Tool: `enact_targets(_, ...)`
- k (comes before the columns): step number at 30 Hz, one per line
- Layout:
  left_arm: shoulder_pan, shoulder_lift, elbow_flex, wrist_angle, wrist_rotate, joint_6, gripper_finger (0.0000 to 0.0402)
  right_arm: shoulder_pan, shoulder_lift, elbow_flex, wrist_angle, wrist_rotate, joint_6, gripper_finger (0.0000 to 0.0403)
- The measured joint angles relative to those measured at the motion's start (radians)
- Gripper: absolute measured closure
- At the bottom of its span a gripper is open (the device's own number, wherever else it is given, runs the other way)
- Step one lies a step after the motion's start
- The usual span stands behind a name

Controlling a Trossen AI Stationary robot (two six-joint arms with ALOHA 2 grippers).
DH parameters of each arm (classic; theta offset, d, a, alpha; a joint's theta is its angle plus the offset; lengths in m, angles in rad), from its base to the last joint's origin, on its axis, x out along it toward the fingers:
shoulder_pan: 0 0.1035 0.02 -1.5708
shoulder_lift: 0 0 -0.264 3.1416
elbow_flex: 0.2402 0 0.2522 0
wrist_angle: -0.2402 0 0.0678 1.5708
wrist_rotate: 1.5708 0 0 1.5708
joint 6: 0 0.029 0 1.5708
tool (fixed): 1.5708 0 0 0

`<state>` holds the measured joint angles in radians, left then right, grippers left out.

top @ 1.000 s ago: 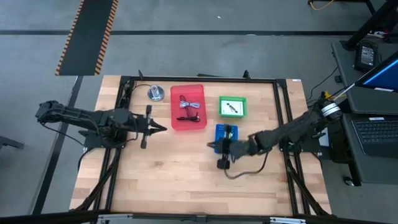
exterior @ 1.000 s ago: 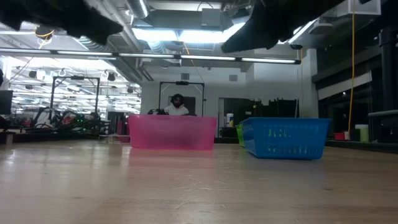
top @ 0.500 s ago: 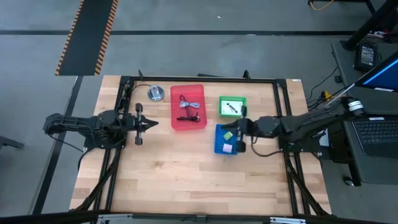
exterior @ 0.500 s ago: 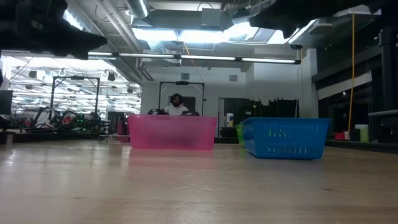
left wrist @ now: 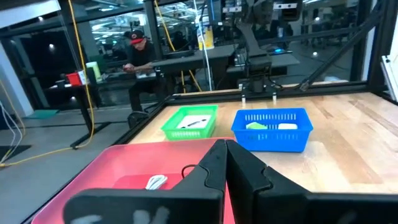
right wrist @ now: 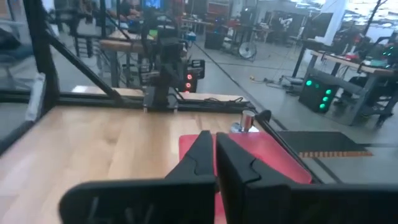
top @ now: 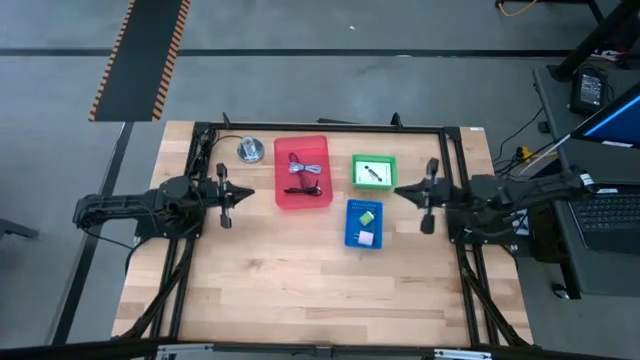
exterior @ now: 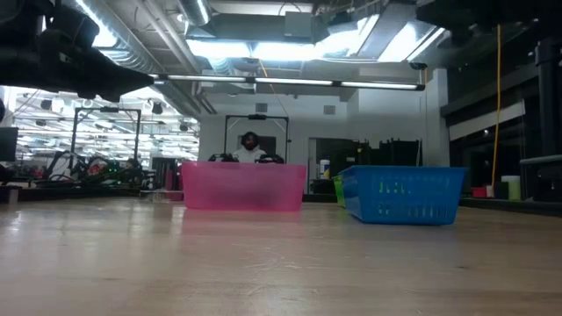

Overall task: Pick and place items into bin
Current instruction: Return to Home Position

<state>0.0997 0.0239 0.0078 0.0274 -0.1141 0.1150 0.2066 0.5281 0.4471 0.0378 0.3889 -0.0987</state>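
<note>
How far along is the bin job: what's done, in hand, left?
Done: cords lie in the pink bin, a card in the green bin, two small pieces in the blue bin. In hand: nothing; the left arm and right arm hang either side of the bins, jaws shut, empty. Left: nothing loose but a silver disc.

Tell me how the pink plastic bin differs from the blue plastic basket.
The pink plastic bin is larger than the blue plastic basket. The pink bin's walls are solid; the blue basket's are slotted. The pink bin holds coiled cables; the blue basket holds a white piece and a green piece. Both are rectangular, open-topped, standing on the wooden table.
</note>
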Motion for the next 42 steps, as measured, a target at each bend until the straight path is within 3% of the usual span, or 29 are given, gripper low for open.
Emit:
enact_targets(9, 0.010, 0.000, 0.000, 0.000, 0.000, -0.014, 0.0400, 0.000, -0.272, -0.226, 0.011, -0.053, 0.082, 0.0403)
enact_targets(19, 0.010, 0.000, 0.000, 0.000, 0.002, -0.103, 0.0400, 0.000, -0.344, -0.440, 0.180, -0.126, 0.047, 0.0403)
enact_targets(25, 0.010, 0.000, 0.000, -0.001, 0.003, -0.102, 0.0400, 0.000, -0.346, -0.440, 0.179, -0.200, 0.092, 0.0403)
enact_targets(42, 0.010, 0.000, 0.000, -0.001, 0.003, -0.102, 0.0400, 0.000, -0.346, -0.440, 0.153, -0.199, 0.226, 0.0402)
